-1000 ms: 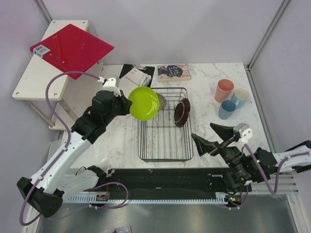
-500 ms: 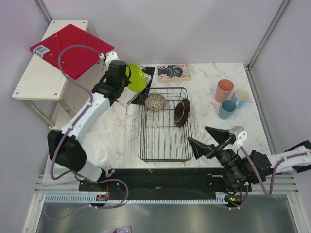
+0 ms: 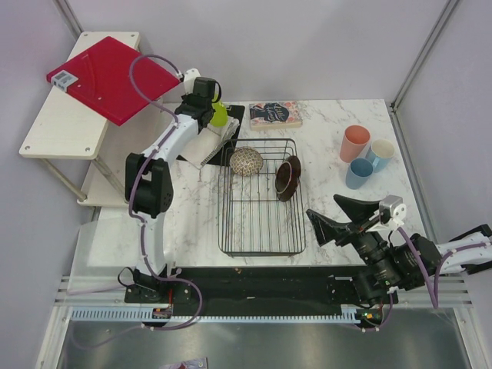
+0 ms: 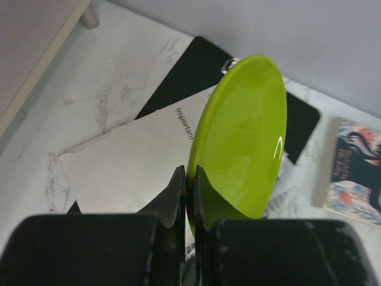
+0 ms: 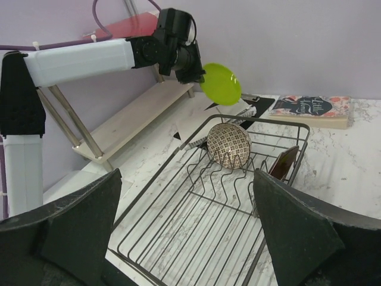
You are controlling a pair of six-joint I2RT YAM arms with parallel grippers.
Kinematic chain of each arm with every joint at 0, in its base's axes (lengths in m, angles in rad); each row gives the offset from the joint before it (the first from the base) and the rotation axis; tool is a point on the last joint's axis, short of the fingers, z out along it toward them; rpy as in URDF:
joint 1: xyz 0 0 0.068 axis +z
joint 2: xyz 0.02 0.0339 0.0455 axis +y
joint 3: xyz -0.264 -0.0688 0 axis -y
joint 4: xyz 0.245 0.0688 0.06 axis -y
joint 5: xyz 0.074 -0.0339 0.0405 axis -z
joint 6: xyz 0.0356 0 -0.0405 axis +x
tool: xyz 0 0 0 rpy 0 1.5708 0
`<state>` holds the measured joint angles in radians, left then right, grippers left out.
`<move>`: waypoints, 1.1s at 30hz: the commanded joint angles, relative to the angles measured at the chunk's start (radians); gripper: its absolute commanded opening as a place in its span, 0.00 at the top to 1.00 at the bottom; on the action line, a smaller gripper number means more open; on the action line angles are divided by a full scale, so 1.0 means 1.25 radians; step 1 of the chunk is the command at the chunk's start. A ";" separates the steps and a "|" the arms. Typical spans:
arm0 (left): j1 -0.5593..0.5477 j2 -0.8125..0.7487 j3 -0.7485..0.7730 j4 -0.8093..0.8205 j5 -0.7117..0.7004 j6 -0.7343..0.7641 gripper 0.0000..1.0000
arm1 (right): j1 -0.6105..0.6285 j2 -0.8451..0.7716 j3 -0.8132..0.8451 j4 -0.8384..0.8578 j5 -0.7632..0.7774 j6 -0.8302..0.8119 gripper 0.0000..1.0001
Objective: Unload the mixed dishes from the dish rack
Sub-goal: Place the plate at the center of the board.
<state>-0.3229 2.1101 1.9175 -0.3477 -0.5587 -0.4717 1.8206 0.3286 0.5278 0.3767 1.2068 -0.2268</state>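
Marble worktop, left end effector clamped on lime green plate, edgewise over the clipboard, speckled bowl and dark-backed plate in dish rack, right end effector spread wide

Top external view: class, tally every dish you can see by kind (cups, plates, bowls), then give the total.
Cups: 3 (pink cup, light blue mug, darker blue cup)
Plates: 2 (lime green round plate, dark-backed round plate)
Bowls: 1 (speckled beige-brown bowl)
Total: 6
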 commanded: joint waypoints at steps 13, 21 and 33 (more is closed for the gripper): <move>0.098 0.072 -0.015 -0.053 0.187 -0.148 0.98 | 0.001 -0.003 -0.014 0.088 0.038 -0.094 0.02; 0.098 0.013 -0.061 -0.024 0.208 -0.144 0.98 | 0.001 -0.006 -0.018 0.086 0.034 -0.091 0.02; 0.099 -0.094 -0.083 0.000 0.200 -0.109 0.98 | 0.000 0.043 -0.031 0.124 0.027 -0.113 0.02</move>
<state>-0.2016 2.1052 1.8095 -0.4057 -0.3042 -0.6239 1.8206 0.3618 0.4957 0.4976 1.2369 -0.3561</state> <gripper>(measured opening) 0.058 0.982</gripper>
